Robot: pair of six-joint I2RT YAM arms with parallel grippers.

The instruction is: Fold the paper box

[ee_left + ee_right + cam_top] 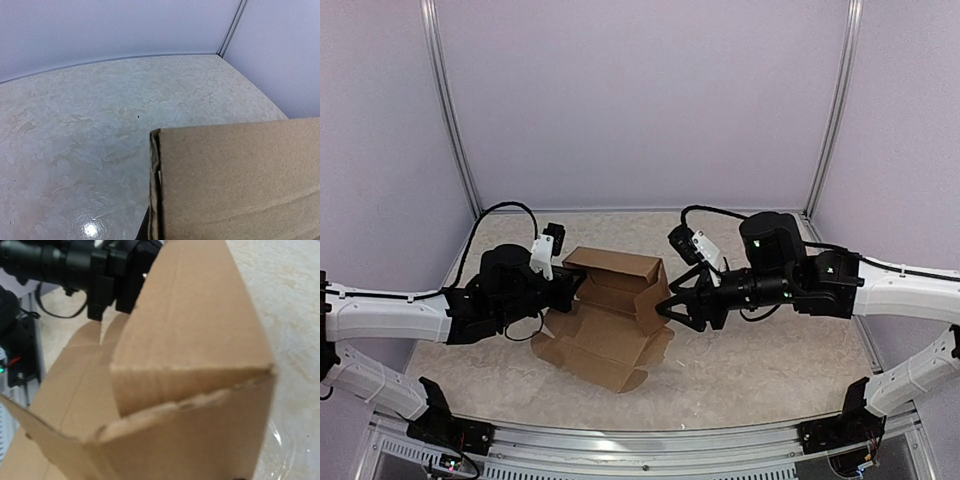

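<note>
The paper box [610,320] is plain brown cardboard, partly folded, in the middle of the table. Its back wall [612,266] stands up and its front panels lie flat. My left gripper [574,286] is at the box's left end. In the left wrist view the doubled cardboard edge [155,190] runs down between the jaws, hiding them except for a dark sliver. My right gripper [663,308] has its fingers part open against the right side flap [650,298]. That flap [190,440] fills the lower middle of the right wrist view and hides the fingers.
The table [770,370] is pale and marbled, with lilac walls and metal posts [455,130] at the back corners. The left arm [75,265] shows beyond the box in the right wrist view. Bare table [75,125] lies behind the box.
</note>
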